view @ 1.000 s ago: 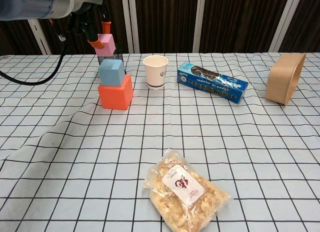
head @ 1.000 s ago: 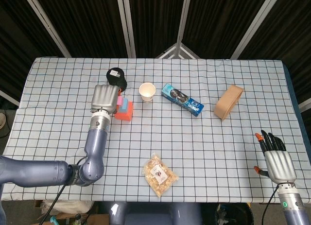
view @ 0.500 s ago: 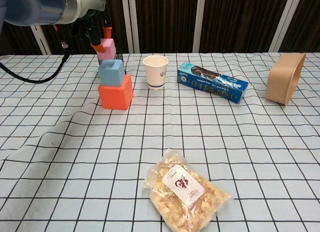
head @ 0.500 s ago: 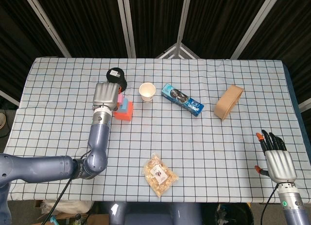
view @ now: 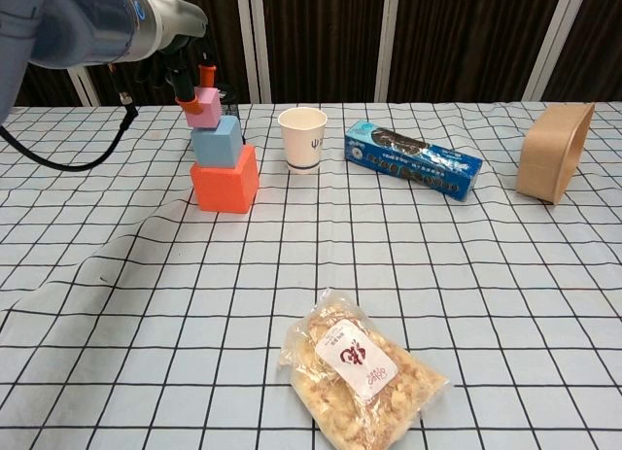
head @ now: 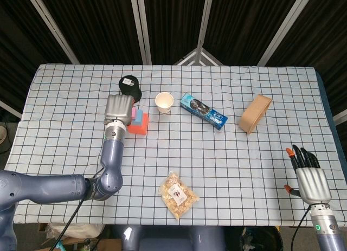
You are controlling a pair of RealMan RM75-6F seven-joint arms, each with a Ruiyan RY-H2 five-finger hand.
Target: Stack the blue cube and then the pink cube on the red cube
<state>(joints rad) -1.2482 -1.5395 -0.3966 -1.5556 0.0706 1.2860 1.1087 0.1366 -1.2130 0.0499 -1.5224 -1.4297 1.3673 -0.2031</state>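
Observation:
The red cube (view: 224, 180) sits on the checked cloth with the blue cube (view: 216, 141) stacked on it. The pink cube (view: 205, 109) is right on top of the blue cube, toward its back left, and looks to be touching it. My left hand (view: 185, 66) comes down from above and pinches the pink cube between orange-tipped fingers. From the head view, the left hand (head: 119, 108) covers most of the pink cube (head: 133, 113); much of the blue cube (head: 140, 118) and red cube (head: 138, 128) shows. My right hand (head: 310, 178) hovers open at the near right, holding nothing.
A paper cup (view: 302, 137) stands just right of the stack, then a blue cookie box (view: 413, 159) and a tan paper container (view: 554, 163) at far right. A black mesh cup (head: 130, 87) sits behind the stack. A snack bag (view: 360, 370) lies near the front.
My left hand has lowered the pink cube, from hanging above the blue cube to resting down at its top. The right hand has not moved.

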